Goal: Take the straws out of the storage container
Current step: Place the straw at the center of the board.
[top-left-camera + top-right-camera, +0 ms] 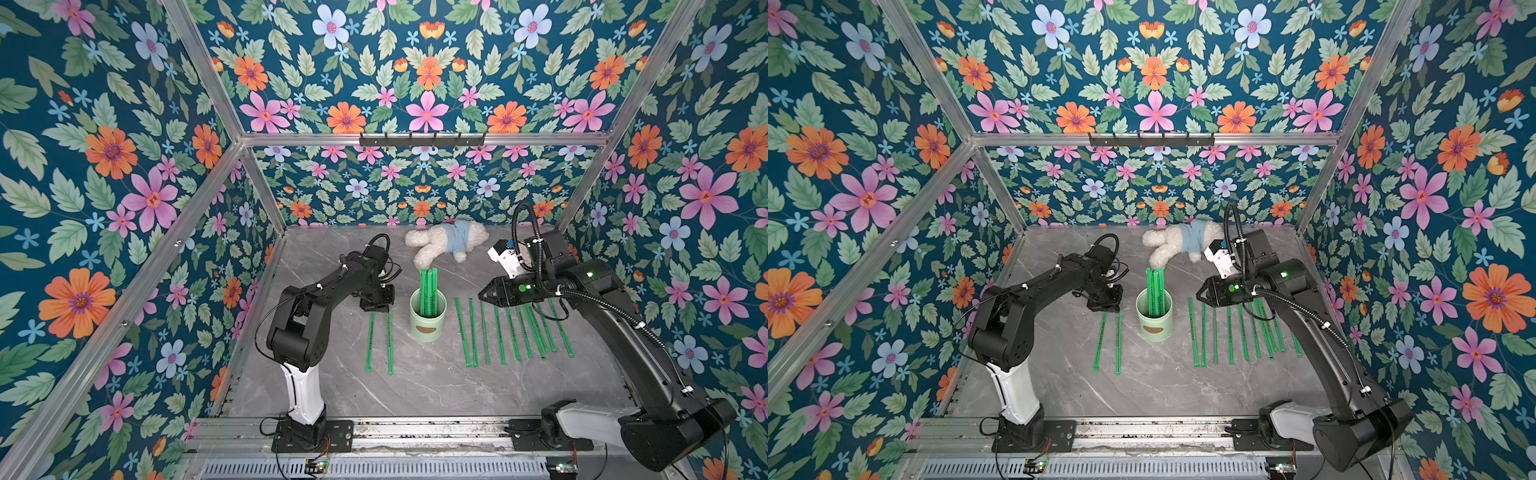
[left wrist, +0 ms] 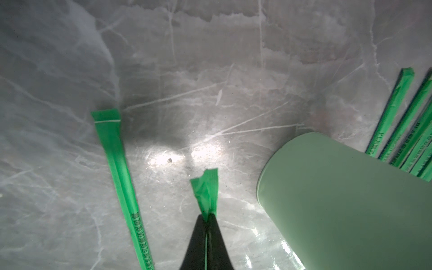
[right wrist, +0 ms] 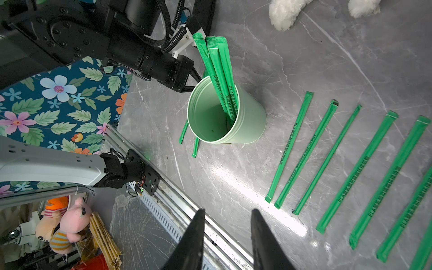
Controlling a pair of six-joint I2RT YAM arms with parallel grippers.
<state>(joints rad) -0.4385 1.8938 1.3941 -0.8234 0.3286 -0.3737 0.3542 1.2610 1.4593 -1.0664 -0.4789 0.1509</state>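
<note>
The left gripper (image 2: 207,216) is clamped on one straw (image 2: 205,189) lying beside the storage container (image 1: 435,318), which holds a few straws (image 1: 428,286), while the right gripper (image 3: 228,211) hangs parted and empty

storage container (image 1: 428,318): mid-table (image 1: 415,386) | straws (image 1: 428,286): some inside, others lying left and right | plush toy (image 1: 446,245): behind
</note>
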